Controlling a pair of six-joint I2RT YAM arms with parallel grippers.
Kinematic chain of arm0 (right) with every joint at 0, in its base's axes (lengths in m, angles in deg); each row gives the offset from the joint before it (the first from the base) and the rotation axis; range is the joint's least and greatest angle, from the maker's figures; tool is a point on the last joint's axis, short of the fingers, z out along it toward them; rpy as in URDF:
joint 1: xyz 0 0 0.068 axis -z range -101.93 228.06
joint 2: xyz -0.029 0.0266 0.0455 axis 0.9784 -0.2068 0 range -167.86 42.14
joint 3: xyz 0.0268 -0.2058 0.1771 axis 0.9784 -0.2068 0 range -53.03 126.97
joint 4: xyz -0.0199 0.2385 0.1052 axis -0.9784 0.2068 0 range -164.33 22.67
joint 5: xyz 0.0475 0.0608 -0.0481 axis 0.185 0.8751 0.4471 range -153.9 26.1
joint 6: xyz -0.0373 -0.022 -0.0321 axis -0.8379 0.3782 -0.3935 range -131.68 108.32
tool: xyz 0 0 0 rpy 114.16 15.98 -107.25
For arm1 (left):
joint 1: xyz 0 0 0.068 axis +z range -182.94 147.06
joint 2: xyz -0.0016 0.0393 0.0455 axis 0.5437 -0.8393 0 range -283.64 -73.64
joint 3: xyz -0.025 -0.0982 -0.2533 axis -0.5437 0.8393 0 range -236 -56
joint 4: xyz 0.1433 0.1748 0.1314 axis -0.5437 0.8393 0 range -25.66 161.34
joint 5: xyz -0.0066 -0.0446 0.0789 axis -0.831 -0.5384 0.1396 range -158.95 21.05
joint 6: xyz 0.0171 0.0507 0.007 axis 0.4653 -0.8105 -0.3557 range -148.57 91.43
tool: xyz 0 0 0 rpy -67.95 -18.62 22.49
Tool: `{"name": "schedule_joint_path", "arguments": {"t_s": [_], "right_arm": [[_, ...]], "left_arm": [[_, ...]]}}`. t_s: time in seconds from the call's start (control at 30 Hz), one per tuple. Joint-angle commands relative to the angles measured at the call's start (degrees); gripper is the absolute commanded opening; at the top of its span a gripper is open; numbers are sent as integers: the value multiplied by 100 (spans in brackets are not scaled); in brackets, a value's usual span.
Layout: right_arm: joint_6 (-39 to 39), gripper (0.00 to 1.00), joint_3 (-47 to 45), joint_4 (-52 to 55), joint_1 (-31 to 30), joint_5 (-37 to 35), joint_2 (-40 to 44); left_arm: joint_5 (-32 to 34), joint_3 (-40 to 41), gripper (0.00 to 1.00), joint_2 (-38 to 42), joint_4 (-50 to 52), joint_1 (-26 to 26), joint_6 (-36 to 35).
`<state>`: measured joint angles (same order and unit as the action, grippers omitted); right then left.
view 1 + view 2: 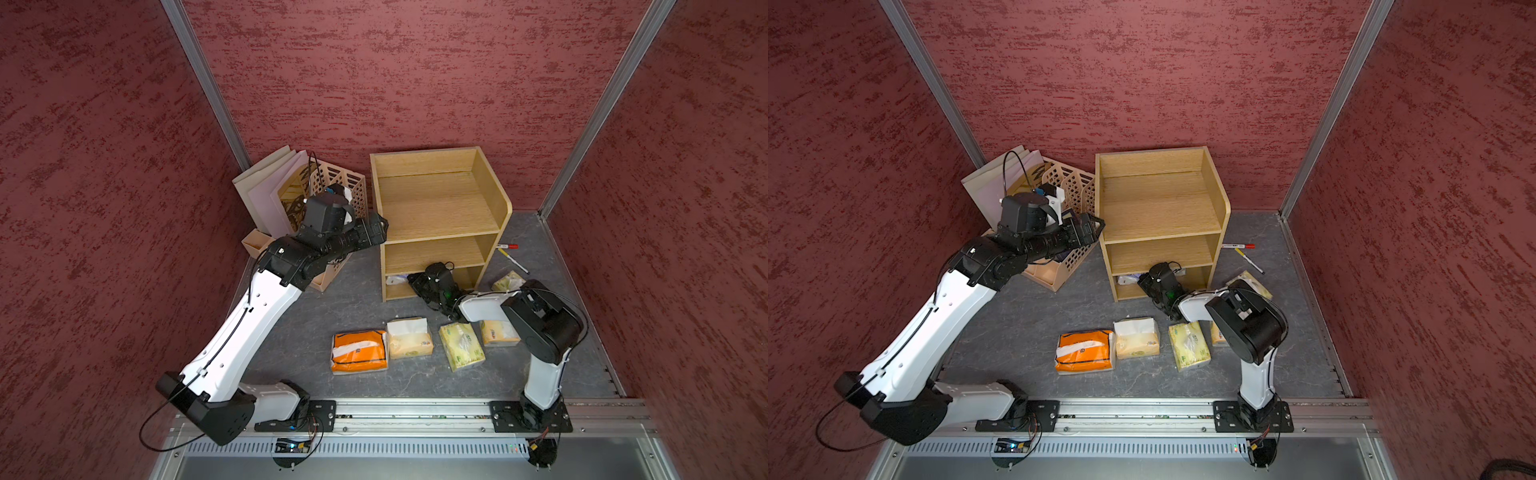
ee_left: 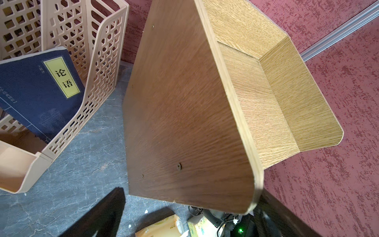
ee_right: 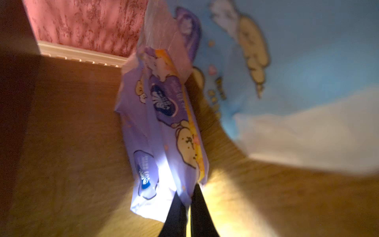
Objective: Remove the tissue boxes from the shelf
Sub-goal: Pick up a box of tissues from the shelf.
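In the bottom tier of the shelf (image 1: 440, 199), the right pincer (image 3: 187, 197) is closed on the near edge of the purple pack (image 3: 164, 127). Its black fingers (image 3: 176, 209) pinch only the thin wrapper seam, probably because the low tier leaves no room to span the pack's body. The pack lies on the tier floor and runs straight away from the fingertips toward the back. A light blue pack (image 3: 307, 61) sits just beside it in the same tier, not held. The top and middle tiers are bare in both top views.

The left pincer (image 1: 380, 230) hovers at the upper front corner of the shelf's side panel, jaws wide apart and holding nothing. It is likely posted there to steady the shelf against the pull. Contact with the panel: cannot tell.

Five packs already lie on the bench (image 1: 353, 299):
- orange pack (image 1: 359, 351)
- cream pack (image 1: 409, 338)
- yellow-green pack (image 1: 461, 347)
- yellow pack (image 1: 496, 332), partly under the right arm
- pale pack (image 1: 507, 281), beside the shelf

Judgement: two packs left to remove.
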<state>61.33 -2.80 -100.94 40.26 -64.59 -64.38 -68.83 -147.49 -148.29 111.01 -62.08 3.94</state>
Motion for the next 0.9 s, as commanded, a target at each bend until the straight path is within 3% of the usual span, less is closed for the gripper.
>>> {"name": "schedule_joint_path", "arguments": {"t_s": [0.0, 0.87], "right_arm": [[-203, 0, -60, 452, -85, 10, 413], [-414, 0, -893, 3837, -375, -244, 3527]], "left_arm": [[58, 19, 100, 100, -19, 71, -107], [-20, -9, 100, 370, -97, 350, -280]]}}
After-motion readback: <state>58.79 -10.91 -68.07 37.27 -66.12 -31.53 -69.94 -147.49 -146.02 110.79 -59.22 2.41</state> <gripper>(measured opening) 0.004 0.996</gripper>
